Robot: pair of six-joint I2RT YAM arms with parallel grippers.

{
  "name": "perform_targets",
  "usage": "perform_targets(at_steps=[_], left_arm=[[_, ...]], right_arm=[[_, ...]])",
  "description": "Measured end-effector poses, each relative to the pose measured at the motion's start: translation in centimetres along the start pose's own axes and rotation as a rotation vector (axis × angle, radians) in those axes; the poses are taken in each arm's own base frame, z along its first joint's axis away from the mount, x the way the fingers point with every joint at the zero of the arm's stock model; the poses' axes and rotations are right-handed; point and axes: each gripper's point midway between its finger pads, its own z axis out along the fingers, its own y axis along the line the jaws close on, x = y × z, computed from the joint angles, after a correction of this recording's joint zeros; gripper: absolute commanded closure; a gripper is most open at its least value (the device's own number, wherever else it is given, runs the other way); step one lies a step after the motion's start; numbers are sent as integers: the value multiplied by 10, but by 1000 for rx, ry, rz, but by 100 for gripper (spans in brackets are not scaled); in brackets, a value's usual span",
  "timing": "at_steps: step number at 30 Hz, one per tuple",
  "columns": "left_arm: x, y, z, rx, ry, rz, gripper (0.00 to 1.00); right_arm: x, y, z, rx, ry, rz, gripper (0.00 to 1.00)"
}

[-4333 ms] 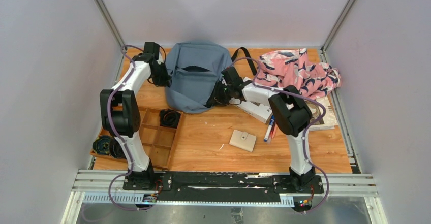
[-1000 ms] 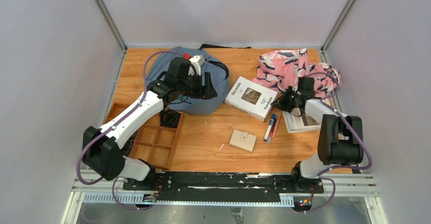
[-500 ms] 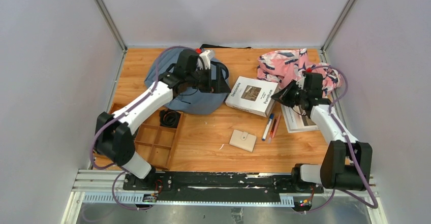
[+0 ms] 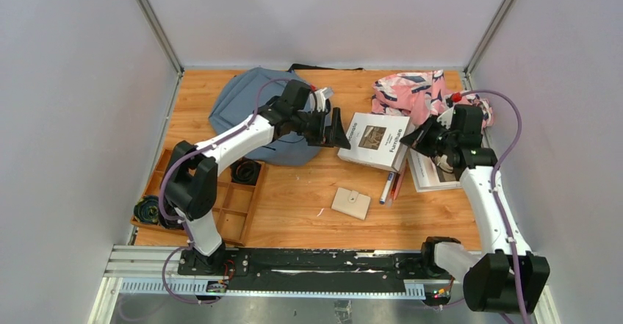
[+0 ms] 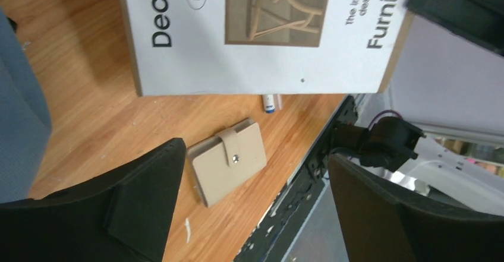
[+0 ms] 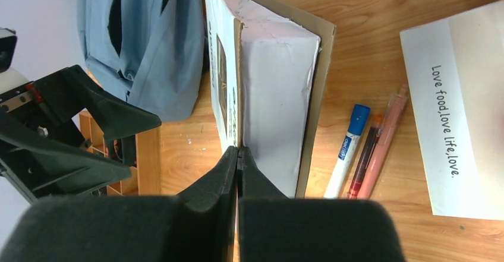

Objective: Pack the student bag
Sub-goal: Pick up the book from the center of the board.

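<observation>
Top external view suggested packing had barely begun: the student bag (image 4: 246, 107) lay toward the counter's (image 4: 294, 206) far-left corner with the wallet (image 4: 351, 203), pens (image 4: 389, 184) and booklet (image 4: 433, 173) outside it, the right fingers (image 6: 214, 185) pinched shut on the book (image 4: 378, 137) by its cover, and the left fingers (image 5: 136, 208) spread wide and empty beside that book.

The top camera looks down from above and behind the arms over the whole surface (image 4: 294, 199). Each wrist camera peers close past its fingers (image 5: 136, 208); all three show the book (image 4: 376, 140).
</observation>
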Motion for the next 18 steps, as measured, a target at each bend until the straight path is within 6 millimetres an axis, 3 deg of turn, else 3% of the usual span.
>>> perform_targets(at_steps=[3,7,10,13,16,18], left_arm=[[-6,-2,-7,-29,4,26,0],[-26,-22,-24,-4,-31,99,0],[-25,-26,-43,-1,-67,98,0],[-24,-18,-75,-9,-140,18,0],[-39,-3,-107,-38,-248,-56,0],[-46,3,-118,-49,-288,-68,0]], right_arm=[[-8,10,-9,-17,-19,-23,100],[-17,31,-14,-102,-40,-49,100],[-21,44,-16,-168,-48,-51,100],[-31,61,-19,-242,-80,-46,100],[-46,81,-21,-344,-135,-33,100],[-51,92,-22,-408,-154,-19,100]])
